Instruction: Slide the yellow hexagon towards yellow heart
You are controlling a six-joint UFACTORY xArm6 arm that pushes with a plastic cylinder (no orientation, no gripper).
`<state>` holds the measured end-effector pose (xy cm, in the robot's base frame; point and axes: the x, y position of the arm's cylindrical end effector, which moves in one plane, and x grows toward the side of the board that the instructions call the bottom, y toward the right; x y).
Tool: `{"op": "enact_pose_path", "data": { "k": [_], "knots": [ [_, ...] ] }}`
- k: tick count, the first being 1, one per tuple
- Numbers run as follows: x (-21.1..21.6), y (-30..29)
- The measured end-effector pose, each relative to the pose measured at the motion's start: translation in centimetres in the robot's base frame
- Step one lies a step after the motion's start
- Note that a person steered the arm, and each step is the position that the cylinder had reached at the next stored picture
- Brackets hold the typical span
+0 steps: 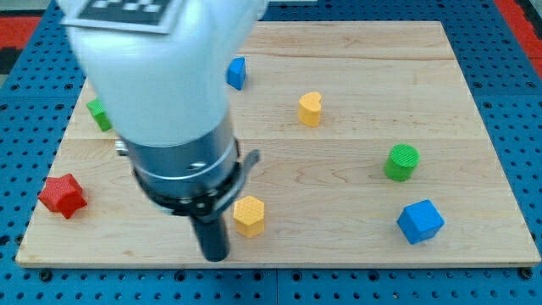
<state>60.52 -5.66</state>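
My tip, a bare rod end effector holding nothing, stands just left of the yellow hexagon block; the yellow heart block lies up-right.

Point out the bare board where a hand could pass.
Free: the stretch between yellow heart, green cylinder and yellow hexagon; also the view's top right corner. Crowded: the view's left, where my tip sits just left of the hexagon.
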Motion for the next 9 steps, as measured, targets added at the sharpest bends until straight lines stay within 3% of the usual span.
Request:
{"op": "enact_pose_path", "data": {
  "k": [4, 6, 7, 9],
  "knots": [
    [-9.1, 11.1],
    [-5.4, 9.6],
    [-7.3, 6.5],
    [-11.8, 9.2]
  ]
}}
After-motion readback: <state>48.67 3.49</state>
